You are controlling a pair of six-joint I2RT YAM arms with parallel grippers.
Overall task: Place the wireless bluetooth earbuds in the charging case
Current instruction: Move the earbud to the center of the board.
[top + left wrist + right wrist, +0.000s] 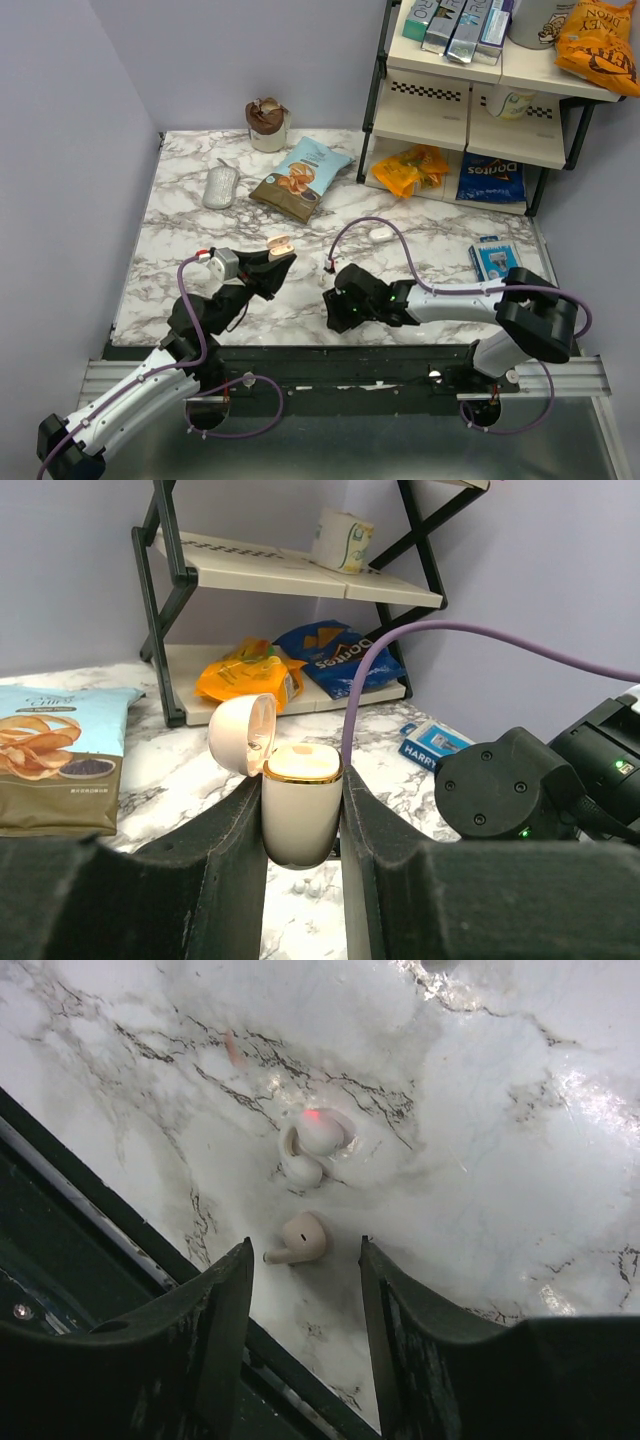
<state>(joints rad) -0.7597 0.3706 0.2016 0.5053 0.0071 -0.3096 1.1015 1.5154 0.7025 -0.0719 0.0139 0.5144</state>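
Observation:
My left gripper (277, 258) is shut on the charging case (281, 242) and holds it above the marble table. In the left wrist view the cream case (300, 800) with a gold rim stands upright between the fingers (225, 850), its lid (240, 732) hinged open to the left. Two tiny earbuds (306, 887) show on the table far below it. My right gripper (305, 1250) is open and low over the table. One cream earbud (303, 1237) lies between its fingertips. A second earbud (313, 1145) with a red glow lies just beyond. The top view mostly hides the earbuds.
The table's front edge (150, 1260) runs close beside the earbuds. A grey oval object (221, 186), a chip bag (302, 178), a brown-topped cup (267, 125), a small white item (380, 233) and a blue box (494, 258) lie further back. A shelf rack (470, 100) stands back right.

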